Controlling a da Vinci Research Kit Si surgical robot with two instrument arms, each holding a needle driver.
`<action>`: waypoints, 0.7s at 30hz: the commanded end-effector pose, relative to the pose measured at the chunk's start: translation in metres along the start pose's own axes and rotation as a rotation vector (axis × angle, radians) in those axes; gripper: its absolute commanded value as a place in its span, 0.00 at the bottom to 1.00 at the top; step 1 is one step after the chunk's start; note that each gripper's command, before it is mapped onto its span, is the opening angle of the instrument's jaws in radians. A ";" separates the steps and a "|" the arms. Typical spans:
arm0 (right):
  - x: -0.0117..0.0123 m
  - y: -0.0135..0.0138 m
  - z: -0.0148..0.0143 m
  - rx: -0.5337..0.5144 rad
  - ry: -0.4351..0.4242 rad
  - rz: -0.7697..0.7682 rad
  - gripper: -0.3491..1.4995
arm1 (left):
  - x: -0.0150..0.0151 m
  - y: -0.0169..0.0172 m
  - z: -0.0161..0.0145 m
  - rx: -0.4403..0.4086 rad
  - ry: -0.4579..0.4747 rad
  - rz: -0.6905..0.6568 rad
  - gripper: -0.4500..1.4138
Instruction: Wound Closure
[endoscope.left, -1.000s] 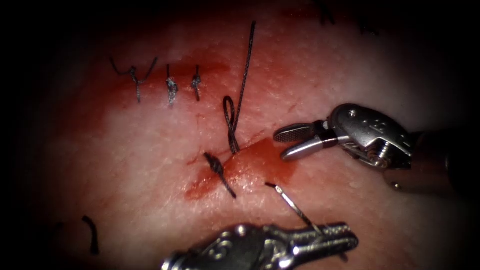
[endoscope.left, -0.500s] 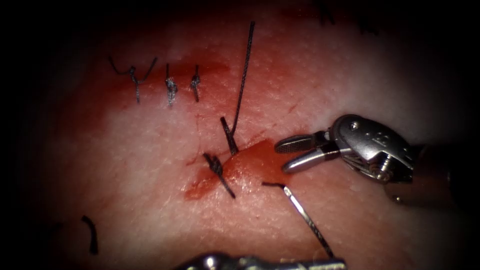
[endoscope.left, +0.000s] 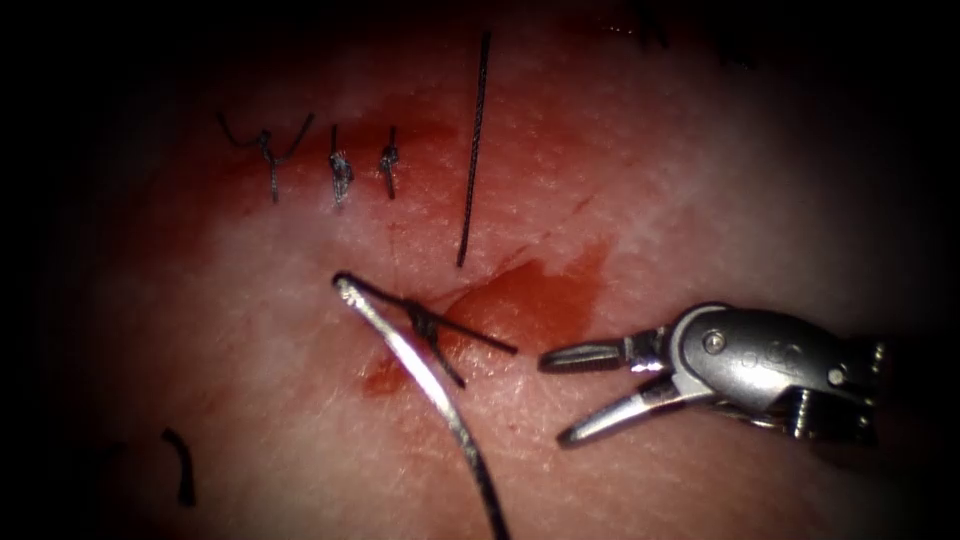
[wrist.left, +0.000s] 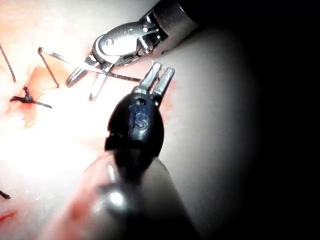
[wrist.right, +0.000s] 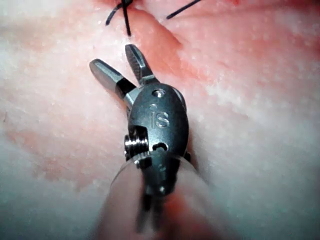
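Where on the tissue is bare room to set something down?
Free: tissue above the right tool, right of the long thread; also between the needle and the cut thread end. Crowded: around the cut, with its knot. The left tool holds the needle near its tip, out of tissue; the right fingers are open, empty.

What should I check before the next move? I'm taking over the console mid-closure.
1. Left tool grip on the needle: ok, shut on it near the end away from the thread.
2. Needle out of the tissue: ok, it lies above the surface.
3. Right tool free: ok, open, holding nothing, right of the cut.
4. Thread clear of the tied knot: cannot tell; it crosses there.
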 end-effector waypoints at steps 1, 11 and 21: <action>-0.0005 0.0003 0.0013 -0.012 -0.004 -0.004 0.46 | -0.0008 0.0002 0.0005 0.008 -0.014 0.011 0.00; 0.0001 0.0011 0.0029 -0.042 -0.049 -0.024 0.46 | -0.0014 0.0010 0.0005 0.057 -0.069 0.085 0.00; -0.0006 0.0004 0.0044 -0.030 -0.079 -0.037 0.00 | -0.0033 0.0013 0.0008 0.075 -0.077 0.130 0.00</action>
